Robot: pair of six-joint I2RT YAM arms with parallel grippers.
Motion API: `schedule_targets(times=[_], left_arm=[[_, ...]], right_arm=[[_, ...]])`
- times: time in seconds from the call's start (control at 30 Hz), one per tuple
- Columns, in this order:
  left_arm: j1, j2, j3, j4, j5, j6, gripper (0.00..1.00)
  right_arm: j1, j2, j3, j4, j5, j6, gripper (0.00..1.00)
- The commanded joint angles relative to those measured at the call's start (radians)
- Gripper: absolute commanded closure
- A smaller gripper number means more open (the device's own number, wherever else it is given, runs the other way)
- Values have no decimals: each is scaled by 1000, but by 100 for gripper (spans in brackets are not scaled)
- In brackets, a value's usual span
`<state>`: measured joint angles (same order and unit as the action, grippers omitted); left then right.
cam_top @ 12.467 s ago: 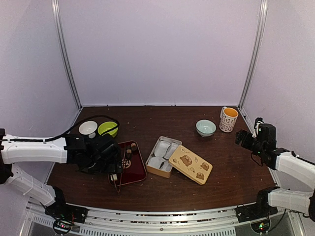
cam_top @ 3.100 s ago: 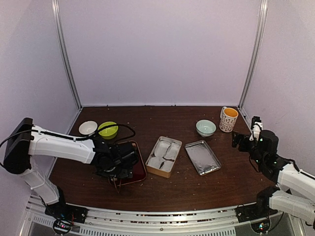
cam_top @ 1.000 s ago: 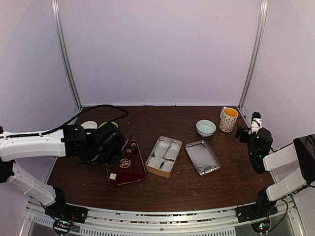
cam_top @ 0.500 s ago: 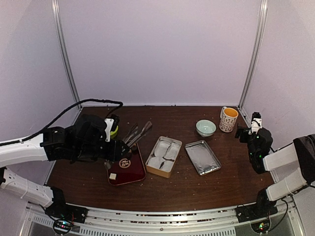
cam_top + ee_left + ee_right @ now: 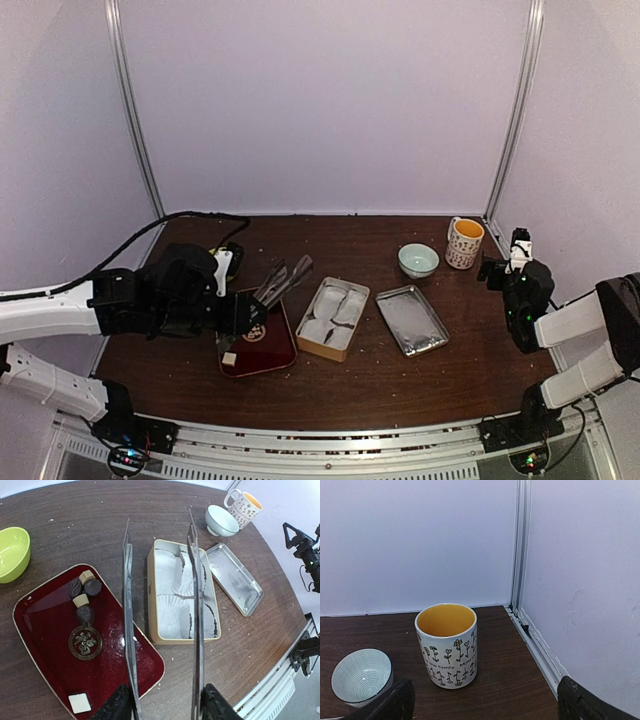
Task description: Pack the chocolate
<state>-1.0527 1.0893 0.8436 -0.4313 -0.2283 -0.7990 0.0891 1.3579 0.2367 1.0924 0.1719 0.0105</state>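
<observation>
Left claw (image 5: 158,520) part open, holding metal tongs, hovering over gap between red tray (image 5: 45,655) and tin (image 5: 150,605). Chocolate (image 5: 92,586) clustered at tray's far end. Right claw (image 5: 485,687) spread wide, empty, facing mug (image 5: 447,645)

Table (image 5: 75,510) — dark matt wood. Tray (image 5: 45,630): glossy red lacquer. Tin (image 5: 151,605), lid (image 5: 235,580) — dull metal; crinkled paper liners (image 5: 167,572). Chocolate (image 5: 92,586): smooth.

Flowered mug (image 5: 446,645) beside striped bowl (image 5: 361,681)
</observation>
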Motion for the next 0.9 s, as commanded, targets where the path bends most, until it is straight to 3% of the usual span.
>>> schedule_targets(times=[0.0,0.57,0.87], left_arm=[[7,25,53,-78,-81,-58,53],[6,-102,2,-332,-131,-132,55],[5,-28,-3,-391,-118,-139,56]], right_arm=[[-6,1,12,-2,9,9,0],[-6,1,14,0,9,12,0],[-8,2,12,-1,9,11,0]])
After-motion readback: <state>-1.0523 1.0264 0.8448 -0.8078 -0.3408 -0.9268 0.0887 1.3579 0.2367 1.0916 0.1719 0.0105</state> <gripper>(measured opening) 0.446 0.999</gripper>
